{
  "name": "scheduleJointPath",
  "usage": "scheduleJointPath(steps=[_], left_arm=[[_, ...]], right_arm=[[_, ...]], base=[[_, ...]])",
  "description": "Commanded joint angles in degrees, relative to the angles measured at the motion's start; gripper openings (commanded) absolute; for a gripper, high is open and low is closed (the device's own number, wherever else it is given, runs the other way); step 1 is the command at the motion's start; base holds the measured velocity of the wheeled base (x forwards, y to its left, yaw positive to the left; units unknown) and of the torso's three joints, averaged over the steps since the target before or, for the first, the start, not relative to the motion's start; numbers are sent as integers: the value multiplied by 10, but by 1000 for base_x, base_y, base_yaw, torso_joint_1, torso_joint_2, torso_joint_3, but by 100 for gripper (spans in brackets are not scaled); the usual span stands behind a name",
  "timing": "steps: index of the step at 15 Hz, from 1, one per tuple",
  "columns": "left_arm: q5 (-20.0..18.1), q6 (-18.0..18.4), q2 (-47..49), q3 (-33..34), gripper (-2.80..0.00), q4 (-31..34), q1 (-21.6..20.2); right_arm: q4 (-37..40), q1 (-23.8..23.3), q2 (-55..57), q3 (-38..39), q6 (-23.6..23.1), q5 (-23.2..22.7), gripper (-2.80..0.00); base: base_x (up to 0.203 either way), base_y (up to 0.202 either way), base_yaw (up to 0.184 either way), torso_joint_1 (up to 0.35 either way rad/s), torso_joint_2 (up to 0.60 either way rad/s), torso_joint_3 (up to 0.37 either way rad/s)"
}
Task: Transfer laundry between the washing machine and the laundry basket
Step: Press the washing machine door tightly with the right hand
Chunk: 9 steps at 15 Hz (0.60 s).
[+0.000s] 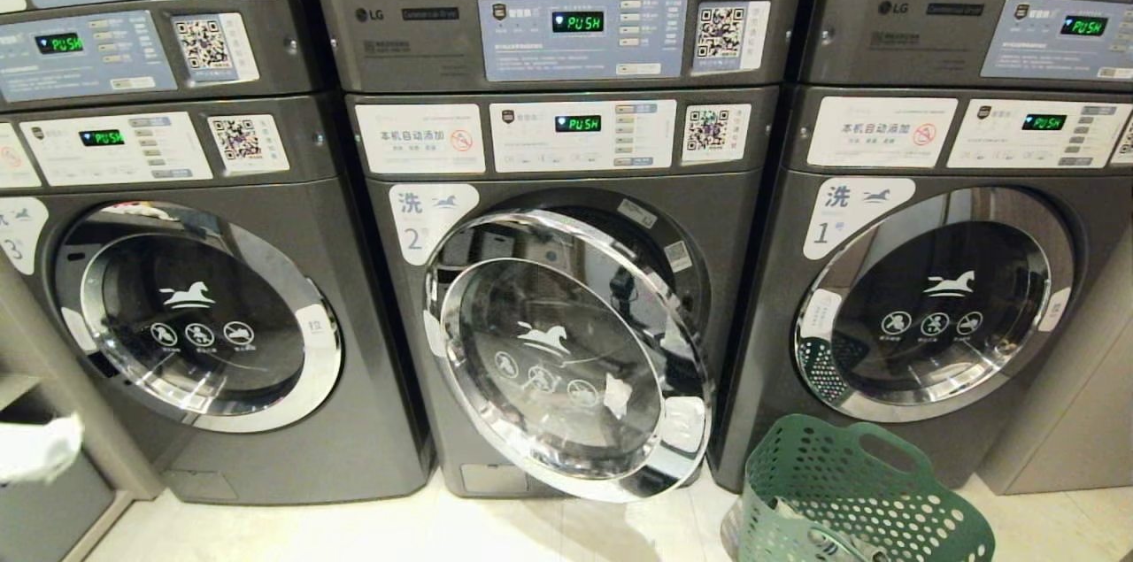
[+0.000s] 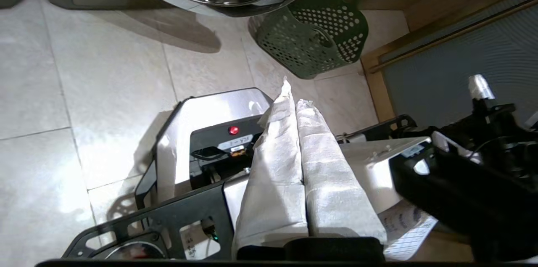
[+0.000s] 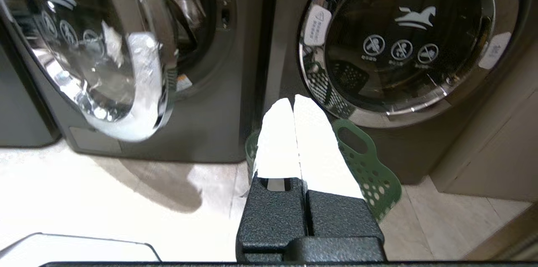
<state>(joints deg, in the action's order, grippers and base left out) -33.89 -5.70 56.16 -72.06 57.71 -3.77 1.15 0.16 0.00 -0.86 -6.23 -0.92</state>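
Three stacked grey washer units are seen in the head view. The middle washing machine (image 1: 566, 341), marked 2, has its chrome-rimmed door (image 1: 566, 358) swung partly open toward the camera; the drum opening behind it is dark and what lies inside cannot be told. The left machine (image 1: 195, 314) and right machine (image 1: 938, 305) are shut. "PUSH" is shown on the green displays.

The green perforated laundry basket (image 1: 850, 500) is stood on the tiled floor (image 1: 354, 535) just in front of the right machine, beside the lower edge of the open door. Something grey is glimpsed inside it at the frame's bottom edge; what it is cannot be told.

The left gripper (image 2: 292, 90) is held low over the robot's own base (image 2: 210, 132), well apart from the basket (image 2: 311, 35) and the door. Its white-wrapped fingers (image 2: 277, 145) are pressed together, with nothing pinched between them. A white wrapped shape at the head view's left edge is seen, likely this gripper.

The right gripper (image 3: 293, 101) is pointed toward the gap between the middle and right machines, above the basket (image 3: 370, 166). Its fingers (image 3: 277, 141) are pressed together too, with nothing held.
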Motion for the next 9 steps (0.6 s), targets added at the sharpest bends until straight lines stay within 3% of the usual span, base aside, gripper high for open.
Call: scheduleJointPath(steps=[1, 4, 7, 9], left_arm=[[21, 0, -137, 60, -280, -2, -1], [65, 13, -291, 160, -280, -18, 3], [115, 37, -328, 215, -280, -40, 4], [148, 40, -341, 238, -280, -82, 4]], right_arm=[[-2, 0, 11, -37, -3, 1, -280], [44, 3, 146, -203, 12, -19, -280], [79, 19, 454, -355, 35, -98, -280], [61, 43, 672, -429, 41, -136, -280]], base=[[0, 0, 0, 0, 0, 0], [0, 0, 0, 0, 0, 0], [0, 0, 0, 0, 0, 0], [0, 0, 0, 0, 0, 0]])
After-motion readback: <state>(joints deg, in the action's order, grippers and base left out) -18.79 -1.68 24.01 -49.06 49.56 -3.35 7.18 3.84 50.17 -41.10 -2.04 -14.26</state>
